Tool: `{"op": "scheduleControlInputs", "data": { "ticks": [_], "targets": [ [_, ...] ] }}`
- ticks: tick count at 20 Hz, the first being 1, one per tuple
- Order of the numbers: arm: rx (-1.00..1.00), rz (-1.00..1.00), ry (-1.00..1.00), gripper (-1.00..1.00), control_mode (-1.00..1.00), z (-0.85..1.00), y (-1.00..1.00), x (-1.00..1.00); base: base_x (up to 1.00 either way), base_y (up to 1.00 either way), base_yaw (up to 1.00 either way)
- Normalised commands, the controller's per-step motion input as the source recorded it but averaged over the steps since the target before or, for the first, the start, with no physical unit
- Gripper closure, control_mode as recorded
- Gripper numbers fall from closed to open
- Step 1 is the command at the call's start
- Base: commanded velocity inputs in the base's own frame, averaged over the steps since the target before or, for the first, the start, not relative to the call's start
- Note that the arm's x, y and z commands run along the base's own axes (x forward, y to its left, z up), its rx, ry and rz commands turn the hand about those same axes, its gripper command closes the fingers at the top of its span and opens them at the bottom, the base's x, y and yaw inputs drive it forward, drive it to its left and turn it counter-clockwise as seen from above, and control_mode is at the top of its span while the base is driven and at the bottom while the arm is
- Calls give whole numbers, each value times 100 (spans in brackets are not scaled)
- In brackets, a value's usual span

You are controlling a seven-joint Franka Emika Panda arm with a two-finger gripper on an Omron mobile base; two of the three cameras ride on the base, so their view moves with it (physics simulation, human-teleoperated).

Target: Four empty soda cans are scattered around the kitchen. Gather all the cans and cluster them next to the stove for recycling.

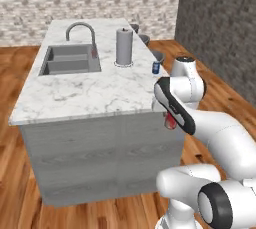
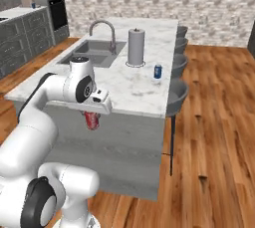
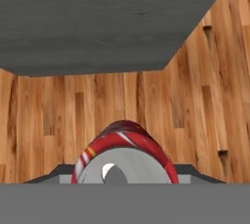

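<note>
— Nearest the base, what is listed?
— Claw (image 2: 92, 120), closed on a red soda can (image 2: 92, 121), held off the tabletop (image 1: 75, 95) edge, above the wood floor (image 3: 122, 100).
— Farther on?
— Blue soda can (image 2: 158, 71) upright on the marble, near the paper towel roll (image 2: 136, 47); sink (image 1: 69, 59) beyond.

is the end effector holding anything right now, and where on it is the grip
Yes: the end effector holds a red soda can, which hangs below the hand. It appears gripped at its upper end; the exact contact is hidden.
</note>
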Motion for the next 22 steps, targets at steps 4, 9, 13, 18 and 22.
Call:
{"op": "scheduleControlInputs", "data": {
  "ticks": [4, 9, 13, 18, 22],
  "targets": [
    [0, 0, 0, 100, 100, 0, 0, 0, -43, 100, 14],
    [0, 0, 0, 100, 100, 0, 0, 0, -22, 100, 14],
    [0, 0, 0, 100, 100, 0, 0, 0, -13, 100, 12],
    [0, 0, 0, 100, 100, 0, 0, 0, -13, 100, 11],
    [0, 0, 0, 100, 100, 0, 0, 0, -3, 100, 7]
  ]
}}
